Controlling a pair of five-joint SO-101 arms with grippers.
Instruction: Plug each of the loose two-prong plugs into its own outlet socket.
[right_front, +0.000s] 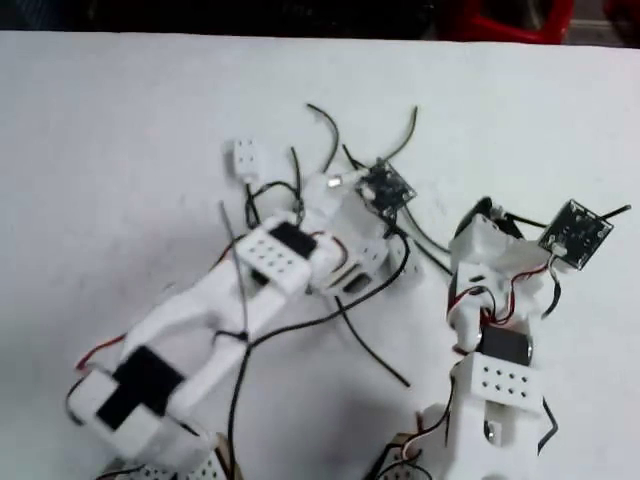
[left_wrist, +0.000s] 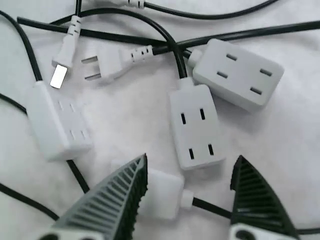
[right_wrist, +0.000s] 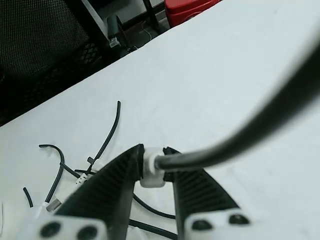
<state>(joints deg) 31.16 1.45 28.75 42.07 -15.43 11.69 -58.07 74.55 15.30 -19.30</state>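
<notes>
Left end effector (left_wrist: 187, 205) of mine hangs over the tangle of cords with its jaws wide apart, gripping nothing. A white outlet block (left_wrist: 162, 192) lies on the bench (left_wrist: 280, 150) between the two fingers, close against the grey ribbed finger (left_wrist: 117, 197). I cannot tell whether it touches that finger. Its black cord runs off past the dark finger (left_wrist: 255, 200).

Just beyond lies a second white outlet block (left_wrist: 195, 125), slots facing up. A third outlet block (left_wrist: 237, 72) sits tilted at its far end, very near it. A fourth outlet block (left_wrist: 57, 122) lies well off to the other side, turned partly onto its edge. Between them a loose two-prong plug (left_wrist: 107, 65) lies flat with both prongs bare. Beside it, another plug (left_wrist: 64, 60) shows one shiny prong.

My right end effector (right_wrist: 153, 157) is clamped tight on a small white plug (right_wrist: 149, 175), whose thick black cord (right_wrist: 240, 135) stretches away from the fingers.

From above, a lone outlet block (right_front: 247, 157) lies on the bench beyond my left arm (right_front: 230, 300), clear of the tangle. I cannot tell which of the four it is. No print on any block or plug can be read.
</notes>
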